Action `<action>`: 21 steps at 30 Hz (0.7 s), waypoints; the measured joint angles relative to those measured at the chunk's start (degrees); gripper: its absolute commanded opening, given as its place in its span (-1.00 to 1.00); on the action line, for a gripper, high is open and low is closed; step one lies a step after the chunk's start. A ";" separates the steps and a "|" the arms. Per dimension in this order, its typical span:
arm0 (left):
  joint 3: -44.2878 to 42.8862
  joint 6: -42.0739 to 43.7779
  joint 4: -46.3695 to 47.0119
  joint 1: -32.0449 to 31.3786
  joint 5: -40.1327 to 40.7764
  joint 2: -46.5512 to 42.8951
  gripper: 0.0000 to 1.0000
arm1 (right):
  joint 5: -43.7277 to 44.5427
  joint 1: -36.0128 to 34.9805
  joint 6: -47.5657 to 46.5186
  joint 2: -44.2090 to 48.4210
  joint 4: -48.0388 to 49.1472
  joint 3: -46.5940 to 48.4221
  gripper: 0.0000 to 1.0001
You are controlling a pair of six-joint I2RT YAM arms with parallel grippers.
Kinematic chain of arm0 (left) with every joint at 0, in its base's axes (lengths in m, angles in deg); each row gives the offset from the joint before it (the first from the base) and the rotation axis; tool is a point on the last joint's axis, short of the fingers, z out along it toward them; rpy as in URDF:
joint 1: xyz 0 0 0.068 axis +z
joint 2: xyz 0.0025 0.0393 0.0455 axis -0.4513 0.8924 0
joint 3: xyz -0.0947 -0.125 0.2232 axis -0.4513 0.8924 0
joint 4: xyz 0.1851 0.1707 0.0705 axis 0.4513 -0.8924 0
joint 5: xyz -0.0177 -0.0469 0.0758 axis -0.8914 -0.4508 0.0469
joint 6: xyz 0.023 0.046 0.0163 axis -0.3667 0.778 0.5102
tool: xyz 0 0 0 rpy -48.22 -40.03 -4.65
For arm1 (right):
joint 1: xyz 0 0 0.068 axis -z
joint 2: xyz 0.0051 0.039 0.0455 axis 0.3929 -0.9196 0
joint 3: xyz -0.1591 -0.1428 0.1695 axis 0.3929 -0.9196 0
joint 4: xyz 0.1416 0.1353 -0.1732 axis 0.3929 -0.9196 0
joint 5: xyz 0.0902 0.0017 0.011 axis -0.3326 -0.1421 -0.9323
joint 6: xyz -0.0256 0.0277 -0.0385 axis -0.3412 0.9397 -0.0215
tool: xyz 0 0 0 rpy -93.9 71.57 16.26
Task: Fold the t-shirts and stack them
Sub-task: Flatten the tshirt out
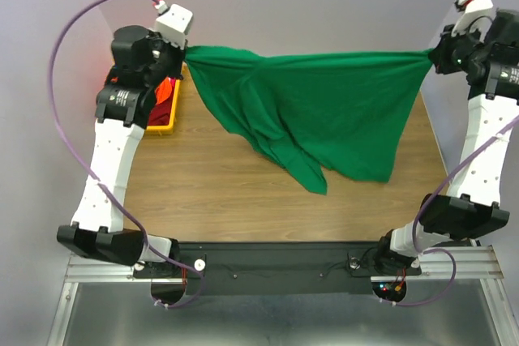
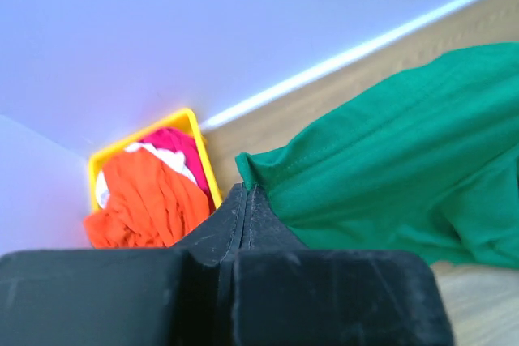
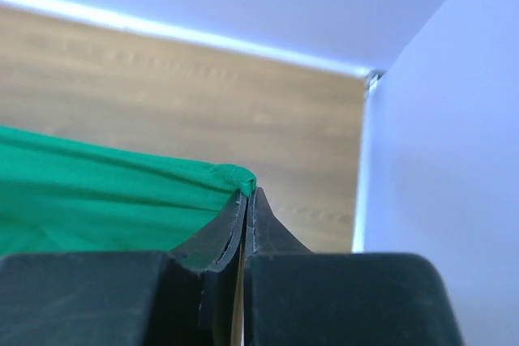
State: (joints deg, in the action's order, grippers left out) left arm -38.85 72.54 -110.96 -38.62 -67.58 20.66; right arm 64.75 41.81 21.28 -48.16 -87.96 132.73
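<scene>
A dark green t-shirt [image 1: 316, 107] hangs stretched between both arms above the far half of the wooden table [image 1: 219, 188]. My left gripper [image 1: 183, 53] is shut on its left corner; the wrist view shows the green cloth [image 2: 389, 168] pinched at my left gripper's tips [image 2: 246, 192]. My right gripper [image 1: 434, 56] is shut on the opposite corner, where the hem [image 3: 122, 192] ends at my right gripper's tips [image 3: 250, 194]. The shirt's lower folds droop onto the table. An orange t-shirt [image 2: 150, 200] and a red-pink t-shirt [image 2: 174, 142] lie bunched in the bin.
A yellow-orange plastic bin [image 1: 173, 109] sits at the table's far left, partly hidden under my left arm; its rim [image 2: 203, 155] shows in the left wrist view. Walls close in on the left, right and far sides.
</scene>
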 measured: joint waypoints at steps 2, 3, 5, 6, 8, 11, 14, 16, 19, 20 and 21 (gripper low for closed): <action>0.02 -0.74 1.99 1.51 -1.81 -2.36 -1.00 | 1.11 0.00 1.01 1.68 1.77 1.92 -0.99; 0.04 -1.14 3.37 1.86 -2.40 -3.93 -1.00 | 2.25 0.00 1.57 2.80 2.99 2.29 -0.99; 0.04 -1.64 5.09 1.73 -2.93 -6.54 -1.00 | 4.11 -0.02 2.12 5.38 4.59 3.19 -0.99; 0.04 -2.14 6.32 1.64 -3.17 -8.63 -1.00 | 5.03 0.00 2.43 6.69 5.38 3.87 -0.99; 0.07 -2.95 8.02 1.64 -3.21 -12.02 -1.00 | 6.71 0.00 2.84 9.22 7.32 5.42 -0.99; 1.07 -4.11 11.56 1.66 -3.08 -18.99 -1.00 | 9.40 0.00 3.10 14.05 10.78 8.11 -0.99; 1.22 -4.98 13.92 1.66 -2.19 -25.62 -1.00 | 11.78 0.00 3.04 18.75 13.79 9.70 -0.99; 1.22 -5.09 14.82 1.68 -1.77 -29.03 -1.00 | 13.42 0.00 2.91 21.59 15.47 10.49 -0.99; 0.87 -5.09 15.91 1.70 -1.18 -34.60 -1.00 | 14.62 0.00 2.05 25.44 17.70 11.87 -0.99; 0.33 -5.07 16.17 1.75 -0.87 -36.22 -1.00 | 15.06 0.00 1.62 26.36 18.40 12.22 -0.99; -0.48 -5.05 16.33 1.79 -0.61 -37.46 -1.00 | 15.47 0.00 1.05 27.50 19.34 12.66 -0.99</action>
State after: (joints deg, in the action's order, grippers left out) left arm -39.33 67.50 -94.63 -36.83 -68.19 -16.81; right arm 80.22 41.81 22.33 -20.66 -68.62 145.38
